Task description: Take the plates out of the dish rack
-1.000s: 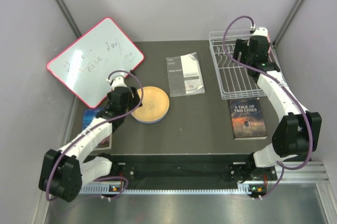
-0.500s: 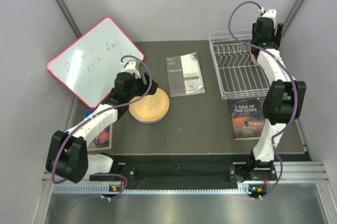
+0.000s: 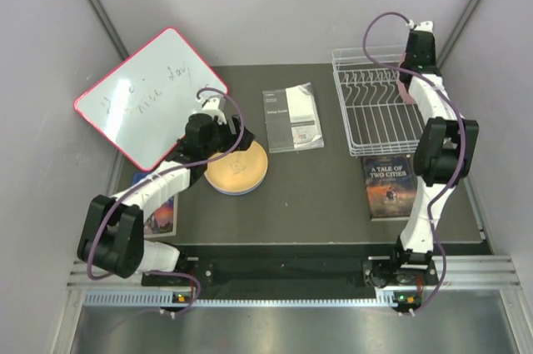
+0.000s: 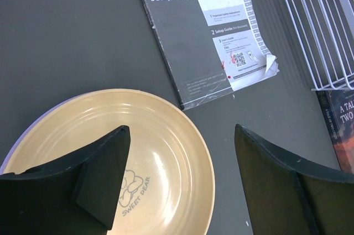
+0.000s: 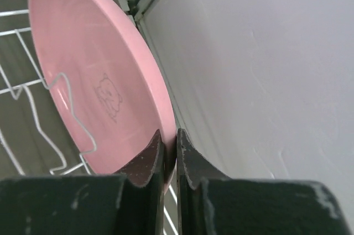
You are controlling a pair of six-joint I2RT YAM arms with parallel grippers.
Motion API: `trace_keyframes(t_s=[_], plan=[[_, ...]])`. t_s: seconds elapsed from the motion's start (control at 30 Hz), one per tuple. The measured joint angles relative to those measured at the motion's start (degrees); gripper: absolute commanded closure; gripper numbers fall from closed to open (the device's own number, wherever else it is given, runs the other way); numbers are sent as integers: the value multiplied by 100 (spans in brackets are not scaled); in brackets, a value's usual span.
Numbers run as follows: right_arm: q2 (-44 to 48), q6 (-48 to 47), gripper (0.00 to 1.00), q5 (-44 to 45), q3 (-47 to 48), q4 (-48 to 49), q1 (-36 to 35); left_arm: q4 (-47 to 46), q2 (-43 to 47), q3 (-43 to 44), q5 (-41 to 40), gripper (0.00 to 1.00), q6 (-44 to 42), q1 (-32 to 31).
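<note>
A pink plate (image 5: 94, 80) stands on edge between the wires of the white dish rack (image 5: 22, 88), at its far right end by the wall. My right gripper (image 5: 168, 144) is shut on that plate's rim, one finger on each face. From above, only a pink sliver of the plate (image 3: 405, 87) shows beside the right gripper (image 3: 408, 77) over the rack (image 3: 375, 117). An orange plate (image 4: 155, 152) lies flat on the table on top of a lavender one (image 4: 8, 157). My left gripper (image 4: 181, 130) hangs open above the orange plate's right rim (image 3: 237, 168), holding nothing.
A Setup Guide leaflet (image 3: 292, 117) lies between the plate stack and the rack. A dark book (image 3: 391, 186) sits just in front of the rack. A pink-framed whiteboard (image 3: 150, 96) leans at the back left, and another book (image 3: 160, 216) lies under the left arm.
The right arm has swung to the rack's far right corner and its jaws have closed on the pink plate. The left gripper has shifted up and right over the orange plate, still open.
</note>
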State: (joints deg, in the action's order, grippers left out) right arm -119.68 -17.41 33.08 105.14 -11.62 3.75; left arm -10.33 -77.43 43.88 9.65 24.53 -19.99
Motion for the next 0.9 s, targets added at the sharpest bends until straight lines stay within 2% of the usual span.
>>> trace_keyframes(t_s=[0.13, 0.23, 0.57, 0.9], plan=[[-2, -162, 100, 90, -2, 4, -33, -31, -87, 0, -4, 20, 0, 0], [-2, -343, 100, 481, -26, 195, -173, -44, -197, 0, -4, 21, 15, 0], [46, -1670, 100, 2363, -990, 2815, -970, -39, -278, 0, -118, 20, 39, 0], [557, -2787, 100, 3263, -1390, 4782, -1036, -37, -278, 0, -155, 20, 39, 0]])
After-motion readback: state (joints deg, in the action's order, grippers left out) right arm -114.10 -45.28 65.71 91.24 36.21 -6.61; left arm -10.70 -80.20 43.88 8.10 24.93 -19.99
